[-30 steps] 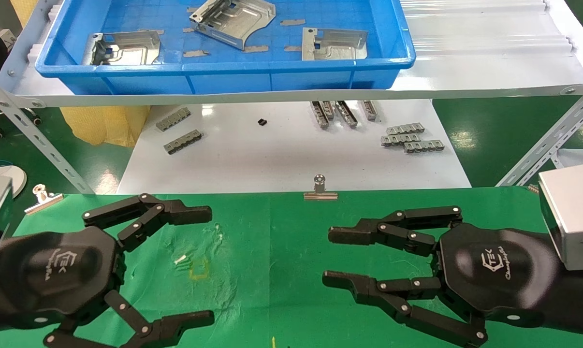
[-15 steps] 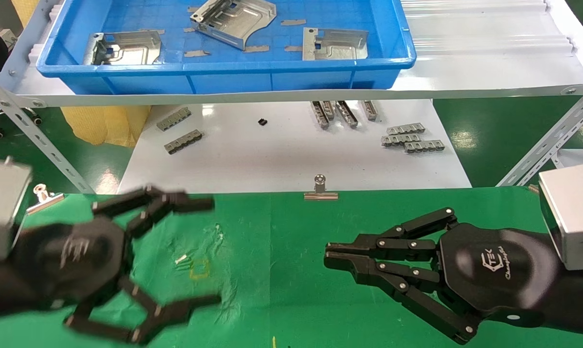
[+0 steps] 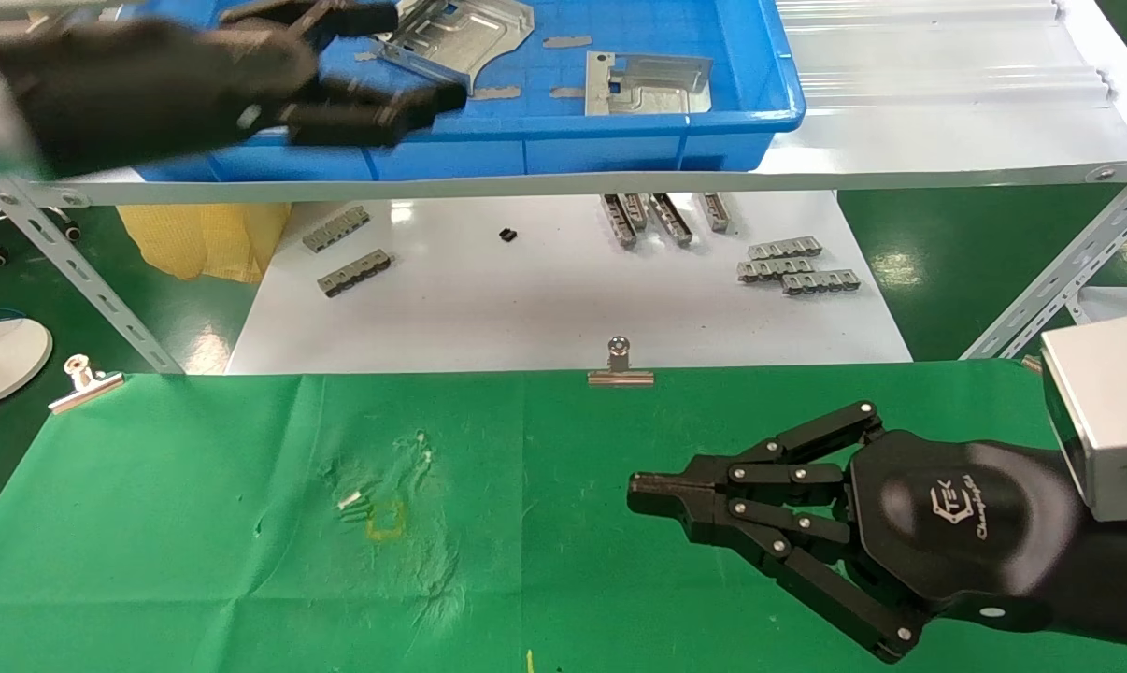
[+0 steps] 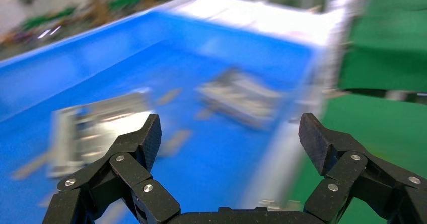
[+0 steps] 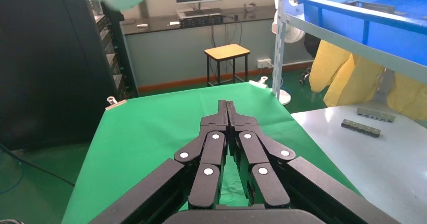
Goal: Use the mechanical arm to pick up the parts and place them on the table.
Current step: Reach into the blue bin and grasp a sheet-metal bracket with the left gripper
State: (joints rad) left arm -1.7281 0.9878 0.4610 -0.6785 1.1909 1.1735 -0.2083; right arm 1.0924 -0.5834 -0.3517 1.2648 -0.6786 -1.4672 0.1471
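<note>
My left gripper (image 3: 423,54) is open and empty, raised over the left part of the blue bin (image 3: 620,140). Silver parts lie in the bin: one at the middle (image 3: 479,28) just beyond the fingertips, one at the right (image 3: 648,84); my arm hides the bin's left side. The left wrist view shows the open gripper (image 4: 231,131) above two blurred parts (image 4: 95,128) (image 4: 241,95). My right gripper (image 3: 634,488) is shut and empty, high over the green table (image 3: 199,523) at the right; it also shows in the right wrist view (image 5: 226,105).
The bin stands on a white metal-framed shelf (image 3: 947,159). Below it, a glossy white tabletop (image 3: 526,308) carries several grey notched strips (image 3: 797,266). Binder clips (image 3: 620,366) (image 3: 82,379) hold the cloth's far edge.
My left gripper has risen from the green table up to the blue bin, still open. My right gripper has closed and stayed in place.
</note>
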